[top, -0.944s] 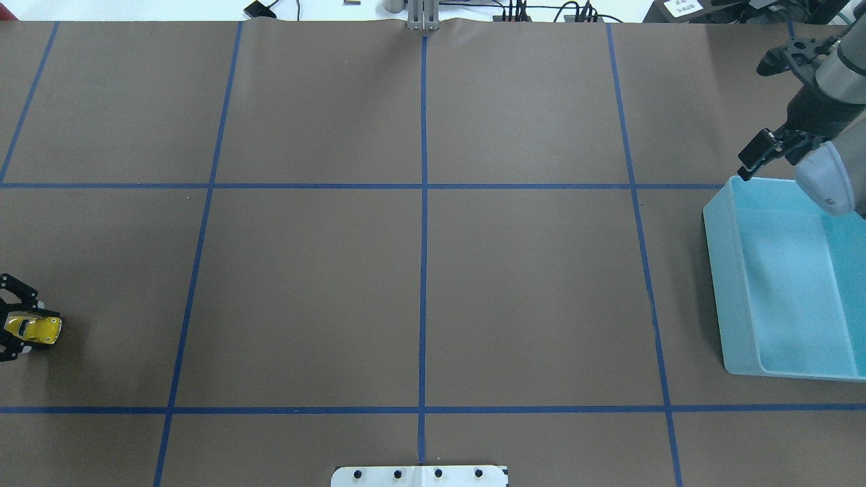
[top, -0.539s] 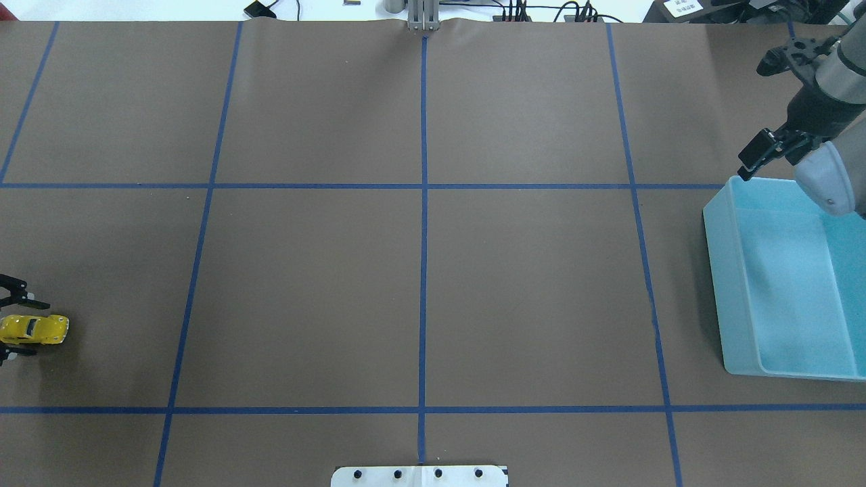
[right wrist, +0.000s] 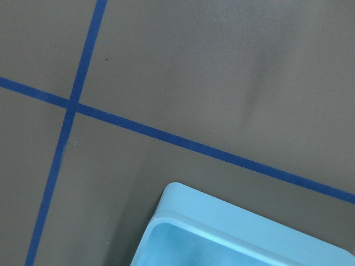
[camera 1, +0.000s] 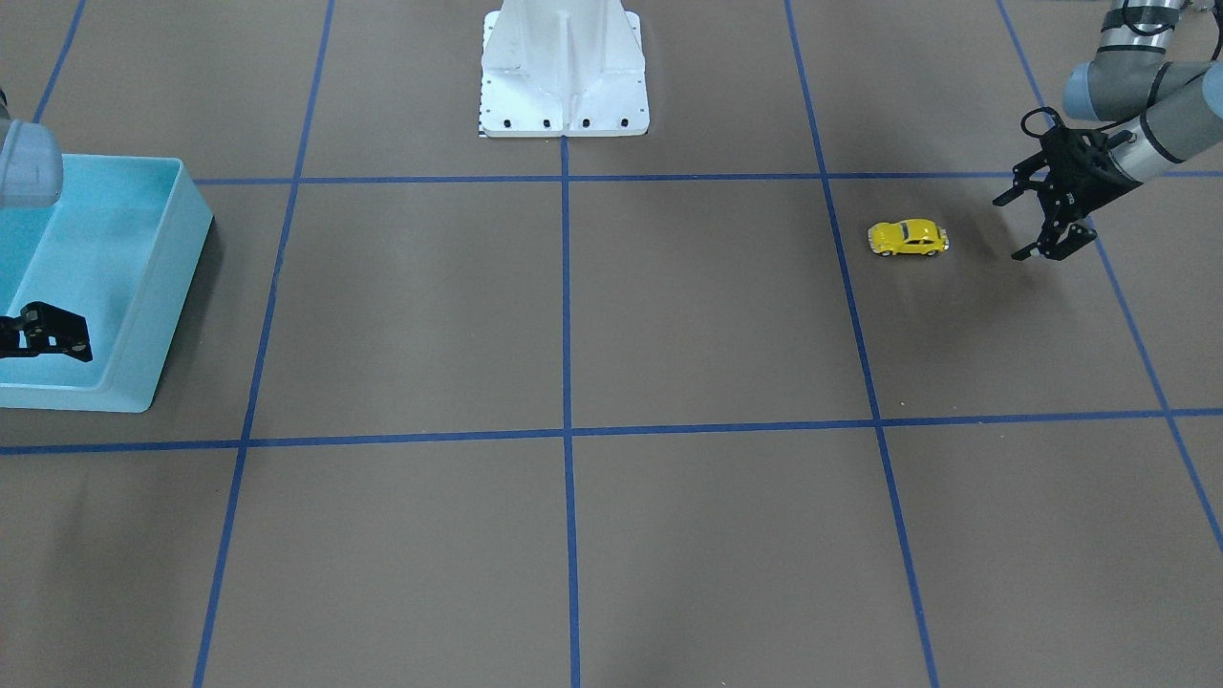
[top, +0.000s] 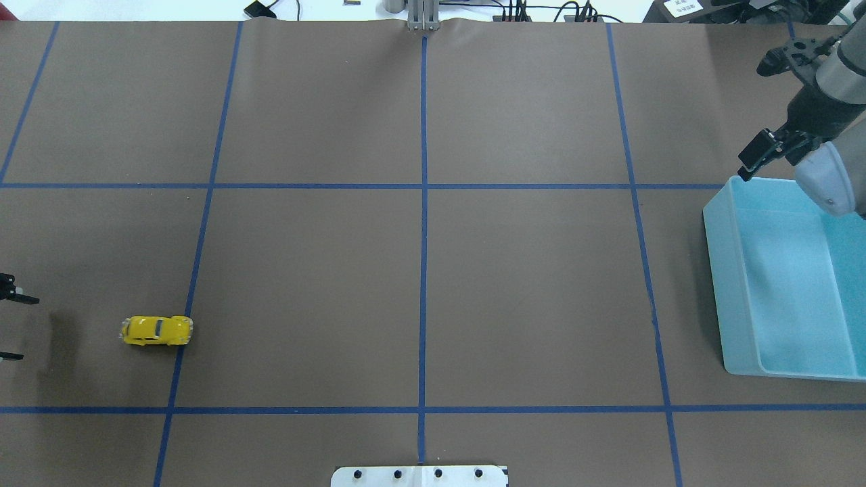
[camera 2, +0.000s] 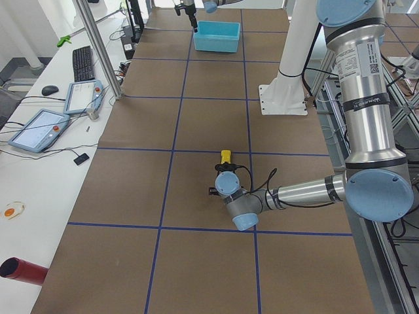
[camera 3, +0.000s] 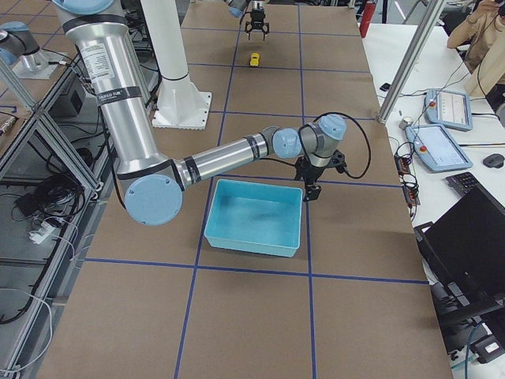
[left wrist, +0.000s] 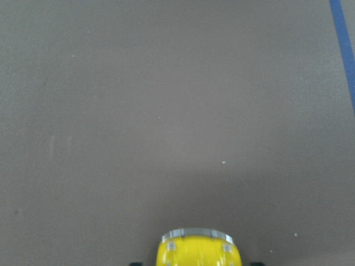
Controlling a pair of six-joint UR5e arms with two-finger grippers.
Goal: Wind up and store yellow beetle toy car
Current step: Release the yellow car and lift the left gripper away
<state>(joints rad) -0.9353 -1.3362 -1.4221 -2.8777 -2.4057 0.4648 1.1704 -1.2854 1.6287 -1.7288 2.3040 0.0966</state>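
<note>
We note yellow beetle toy car point(top: 157, 330) on its wheels on surface point(top: 304, 284), well apart from left gripper point(camera 1: 1037, 220), fingers spread, empty. Right gripper point(top: 747, 166) is empty, open or shut unclear. We judge car light, rigid, slick, free-rolling; pinch across doors.

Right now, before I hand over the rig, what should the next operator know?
Left end effector: open, holding nothing.
Right end effector: by a corner of the bin, nothing seen in it; open or shut unclear.
Car: loose on the table, has rolled clear of the left end effector toward the bin.
Done: wound and released, it seems.
Left: pick the car up and put it in the bin.
</note>
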